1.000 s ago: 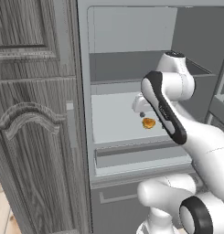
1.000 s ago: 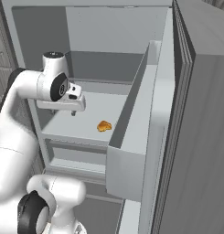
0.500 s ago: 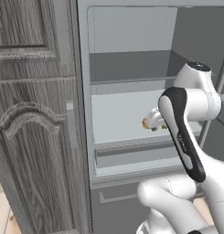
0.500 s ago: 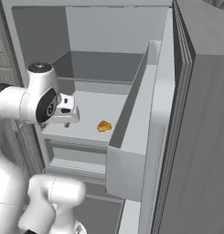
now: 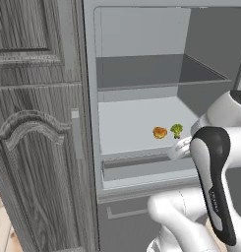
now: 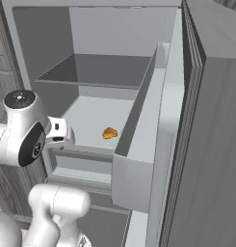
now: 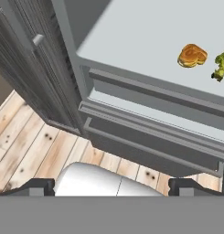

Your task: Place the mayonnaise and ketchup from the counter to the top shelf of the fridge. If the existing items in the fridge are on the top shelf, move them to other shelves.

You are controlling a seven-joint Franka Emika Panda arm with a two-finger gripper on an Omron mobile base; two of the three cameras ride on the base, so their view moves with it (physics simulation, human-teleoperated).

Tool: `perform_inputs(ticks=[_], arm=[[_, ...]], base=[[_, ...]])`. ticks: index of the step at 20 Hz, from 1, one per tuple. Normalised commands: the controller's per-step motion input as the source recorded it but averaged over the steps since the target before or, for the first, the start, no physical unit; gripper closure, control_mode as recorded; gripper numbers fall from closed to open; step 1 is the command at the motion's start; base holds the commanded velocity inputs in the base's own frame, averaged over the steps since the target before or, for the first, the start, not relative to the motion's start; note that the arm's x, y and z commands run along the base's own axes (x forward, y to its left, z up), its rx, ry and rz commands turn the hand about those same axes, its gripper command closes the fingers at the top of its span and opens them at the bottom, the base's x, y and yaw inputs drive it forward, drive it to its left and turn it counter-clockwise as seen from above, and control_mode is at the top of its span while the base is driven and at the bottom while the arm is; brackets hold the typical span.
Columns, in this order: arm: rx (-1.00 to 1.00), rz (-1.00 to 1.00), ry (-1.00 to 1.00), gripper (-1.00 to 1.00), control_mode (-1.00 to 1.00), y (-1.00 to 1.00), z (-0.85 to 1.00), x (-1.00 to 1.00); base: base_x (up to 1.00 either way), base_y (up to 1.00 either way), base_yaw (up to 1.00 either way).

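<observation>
Two foods on the fridge [image 5: 141, 29] lower pale shelf [image 5: 127, 128]: orange-brown bun [image 5: 160, 132] just beside green broccoli [image 5: 176, 130], apart | dark top shelf [image 5: 151, 69] above them | gripper [image 7: 111, 186] jaws spread wide, holding nothing, outside the fridge front over wood floor [image 7: 35, 146] | fridge door [image 6: 206, 144] open

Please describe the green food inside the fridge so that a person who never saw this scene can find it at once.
Look into the open fridge, at the pale lower shelf under the dark upper one. Two tiny foods lie side by side near its front right. The broccoli floret is the green one; the bun on its left is orange-brown.
</observation>
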Motion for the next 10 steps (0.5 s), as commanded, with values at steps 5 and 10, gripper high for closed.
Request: perform_inputs(ticks=[5, 10], arm=[[0.00, 0.00, 0.00, -1.00, -1.00, 0.05, 0.00, -0.02], [0.00, 0.00, 0.00, -1.00, 1.00, 0.00, 0.00, 0.00]], base=[[0.00, 0.00, 0.00], [-0.12, 0.00, 0.00]])
